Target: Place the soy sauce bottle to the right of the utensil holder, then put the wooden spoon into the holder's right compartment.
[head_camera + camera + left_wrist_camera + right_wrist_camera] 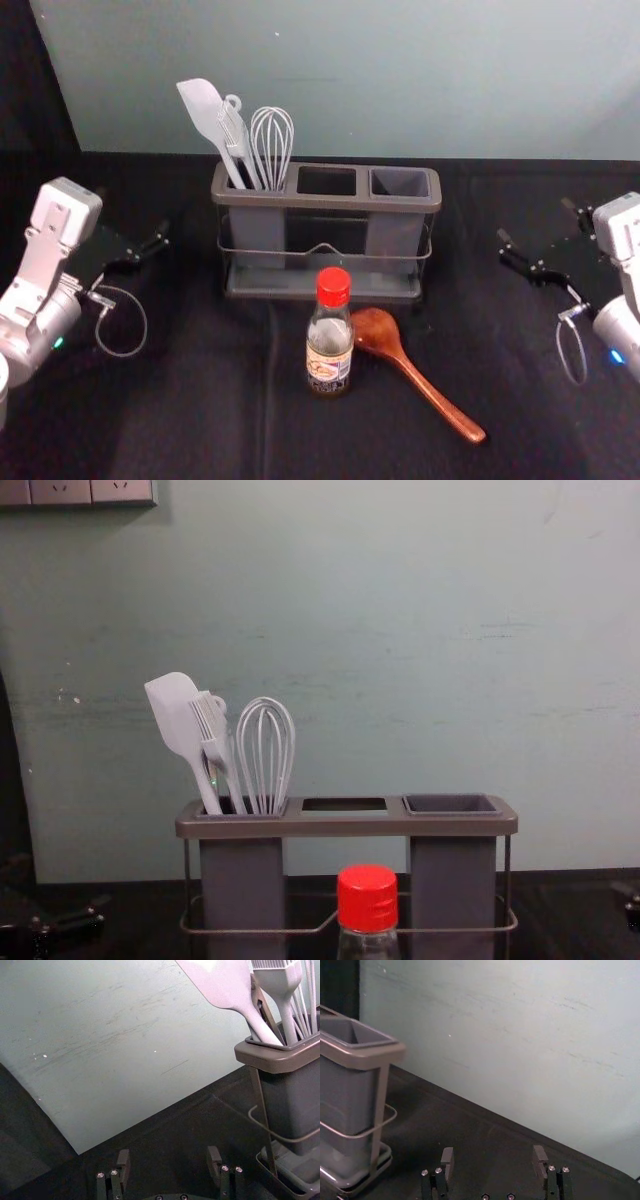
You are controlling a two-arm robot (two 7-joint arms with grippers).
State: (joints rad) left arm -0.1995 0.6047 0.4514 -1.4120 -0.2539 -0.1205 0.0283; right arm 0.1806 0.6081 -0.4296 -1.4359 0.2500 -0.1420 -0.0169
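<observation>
Head view shows the bottle [330,365] standing up on the black tabletop [200,400], on the near side of the holder [330,205]. The spoon [375,330] lies just right of the bottle, round end far, handle pointing near and right. A spatula [203,108], a brush [236,135] and a whisk [271,140] stand in the holder's left part. Its right part has nothing poking out. The left end effector [132,212] is left of the holder, the right end effector [535,221] right of it. Both are wide and hold nothing.
</observation>
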